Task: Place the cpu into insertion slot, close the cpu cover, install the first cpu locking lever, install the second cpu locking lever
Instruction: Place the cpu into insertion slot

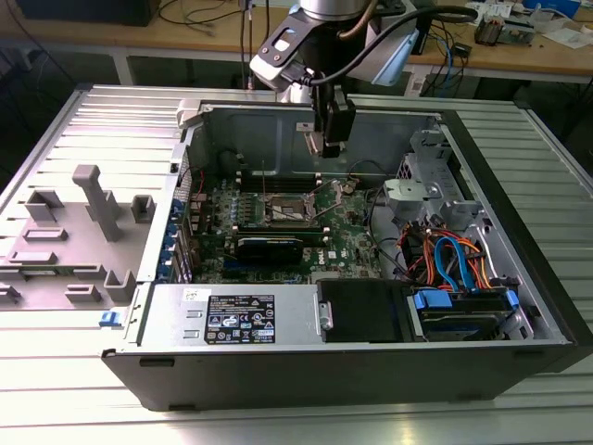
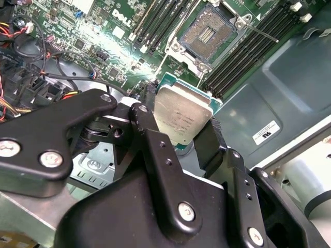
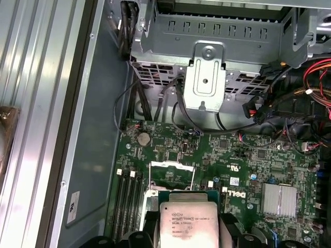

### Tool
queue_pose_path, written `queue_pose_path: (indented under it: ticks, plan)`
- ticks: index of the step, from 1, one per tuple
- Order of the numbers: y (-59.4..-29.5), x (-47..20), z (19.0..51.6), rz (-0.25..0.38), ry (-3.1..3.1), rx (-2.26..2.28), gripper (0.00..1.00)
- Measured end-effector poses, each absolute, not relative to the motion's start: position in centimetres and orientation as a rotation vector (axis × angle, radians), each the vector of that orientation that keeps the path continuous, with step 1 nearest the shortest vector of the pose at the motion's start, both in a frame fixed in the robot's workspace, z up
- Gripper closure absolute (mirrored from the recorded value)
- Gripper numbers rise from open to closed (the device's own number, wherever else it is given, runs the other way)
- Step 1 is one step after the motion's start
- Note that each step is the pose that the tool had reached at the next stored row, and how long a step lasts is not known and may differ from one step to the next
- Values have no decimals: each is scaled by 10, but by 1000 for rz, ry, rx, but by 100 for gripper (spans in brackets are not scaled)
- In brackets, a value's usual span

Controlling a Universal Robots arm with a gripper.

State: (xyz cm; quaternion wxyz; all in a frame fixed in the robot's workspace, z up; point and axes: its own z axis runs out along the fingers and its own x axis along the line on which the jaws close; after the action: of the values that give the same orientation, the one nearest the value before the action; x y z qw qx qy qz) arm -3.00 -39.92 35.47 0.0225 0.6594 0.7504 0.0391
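The gripper (image 2: 178, 129) clasps the cpu (image 2: 183, 116) by two edges. In the exterior view the open insertion slot (image 1: 287, 211) lies at its seven o'clock. Keeping the chip level and square should help.

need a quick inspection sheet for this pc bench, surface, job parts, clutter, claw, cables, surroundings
Surface: ribbed metal table carrying an open computer case.
Job's things: cpu held above the motherboard; socket empty, pins bare.
Clutter: grey plastic fixture on the table at the exterior view's left.
Claw: claw shut on the cpu's edges, over the board.
Cables: orange and blue bundle by the drive bay, apart from the socket.
Surroundings: wooden benches with loose items behind.
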Motion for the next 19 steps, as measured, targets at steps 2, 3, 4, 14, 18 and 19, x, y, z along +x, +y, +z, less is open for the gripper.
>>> queue_pose_path:
  ticks: [2, 3, 4, 14, 18, 19]
  plan:
    - [-399, -30, 354, 121, 2324, 2043, 45]
    - [-399, -30, 354, 121, 2324, 2043, 45]
    - [-399, -30, 354, 121, 2324, 2043, 45]
    - [-399, -30, 353, 121, 2324, 2042, 45]
    - [-399, -30, 352, 121, 2324, 2042, 45]
    - [-399, -30, 352, 121, 2324, 2042, 45]
